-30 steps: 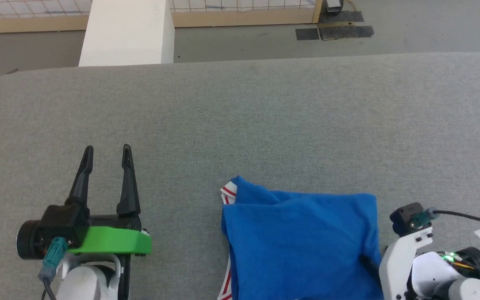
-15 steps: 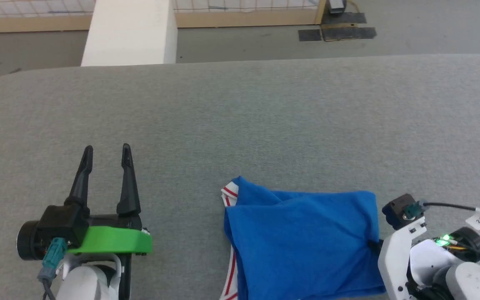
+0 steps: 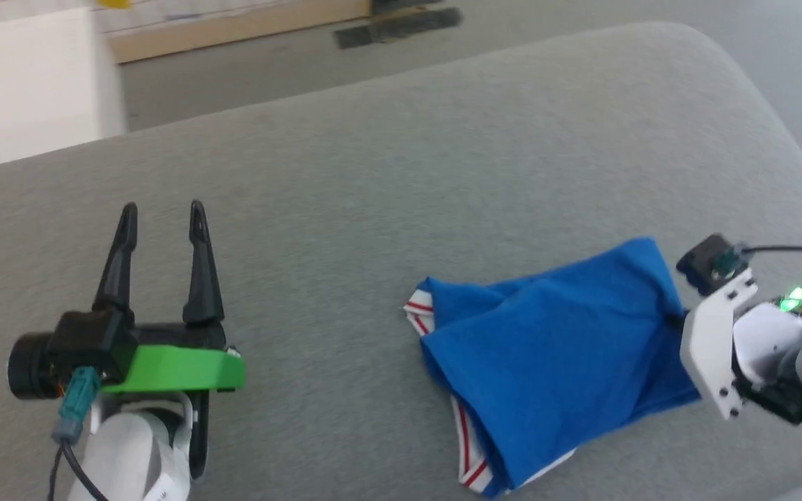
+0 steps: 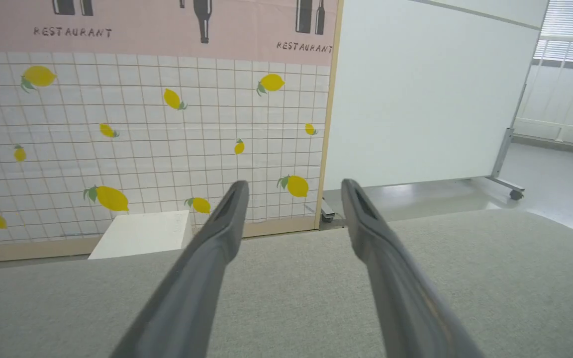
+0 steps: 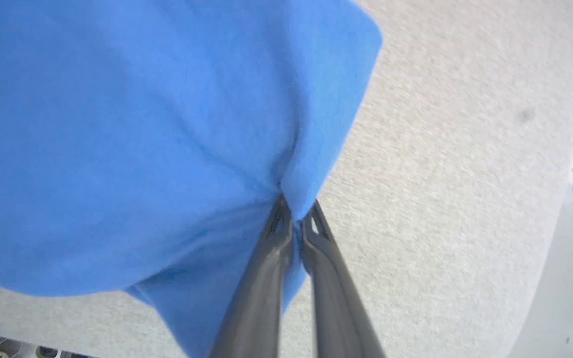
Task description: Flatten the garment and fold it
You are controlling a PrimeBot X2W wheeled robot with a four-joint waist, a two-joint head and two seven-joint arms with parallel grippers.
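Nearby, your right gripper (image 5: 294,209) had its fingers pinched shut on the right edge of the folded blue T-shirt (image 3: 554,348), which lay toward the right end of the grey padded table (image 3: 373,174). Your left gripper (image 3: 162,206) hovered well apart, fingers spread and empty. Beyond stood a white block (image 3: 25,83).

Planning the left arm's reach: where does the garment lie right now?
In the head view the garment lies folded on the grey table, right of centre, its right edge pinched in the right claw; the open left claw stands apart to its left.
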